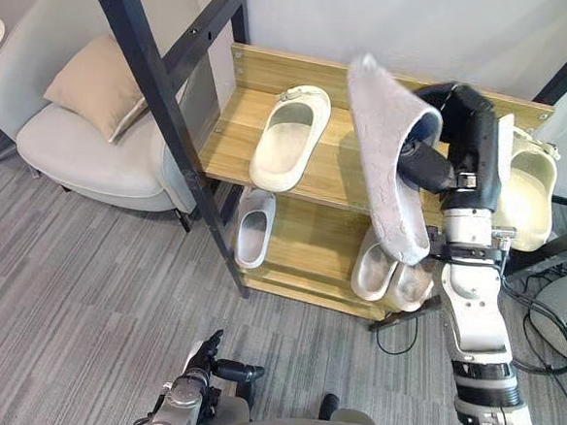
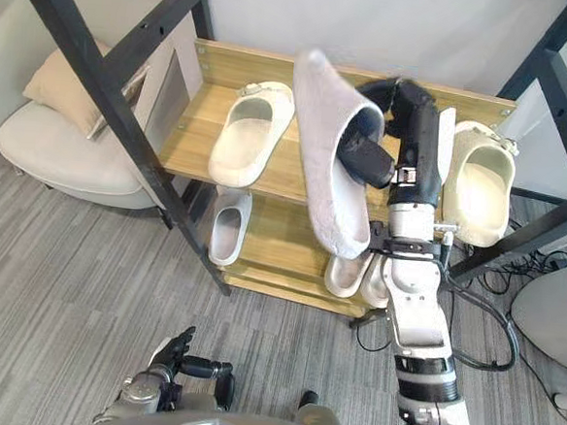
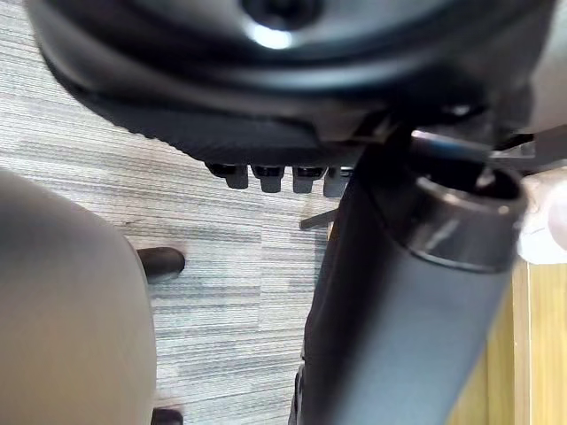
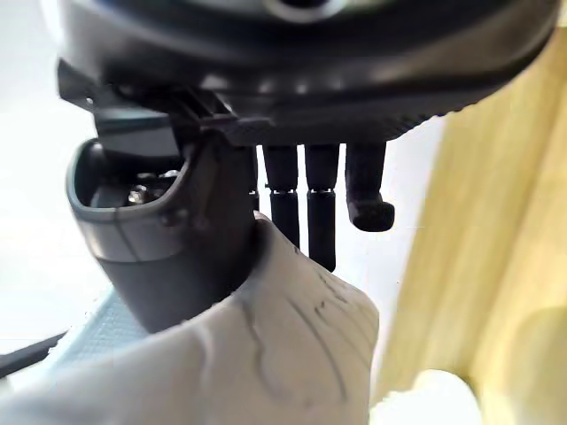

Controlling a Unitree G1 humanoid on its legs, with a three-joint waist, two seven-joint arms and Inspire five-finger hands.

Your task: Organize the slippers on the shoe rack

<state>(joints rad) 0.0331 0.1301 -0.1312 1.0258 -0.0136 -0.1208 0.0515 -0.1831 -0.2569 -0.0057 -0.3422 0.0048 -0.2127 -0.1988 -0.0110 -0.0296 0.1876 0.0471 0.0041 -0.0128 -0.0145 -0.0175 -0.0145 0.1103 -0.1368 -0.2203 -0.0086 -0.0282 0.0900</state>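
The right hand [image 1: 429, 166] pinches the grey slipper [image 1: 389, 171] with fingers and thumb above the shoe rack [image 1: 274, 71]. A cream slipper [image 1: 289, 140] is already shelved; placing the grey one remains.

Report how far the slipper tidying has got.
Done: left cream slipper and right cream slipper lie on the top shelf, paler slippers on the lower shelf. In hand: the right robot hand grips a grey slipper raised over the top shelf. Left: setting it down on the lower shelf, beside its match. The left robot hand hangs idle.

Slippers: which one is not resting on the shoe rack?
The grey fabric slipper, held up by the right hand; the cream slippers rest on the shoe rack.
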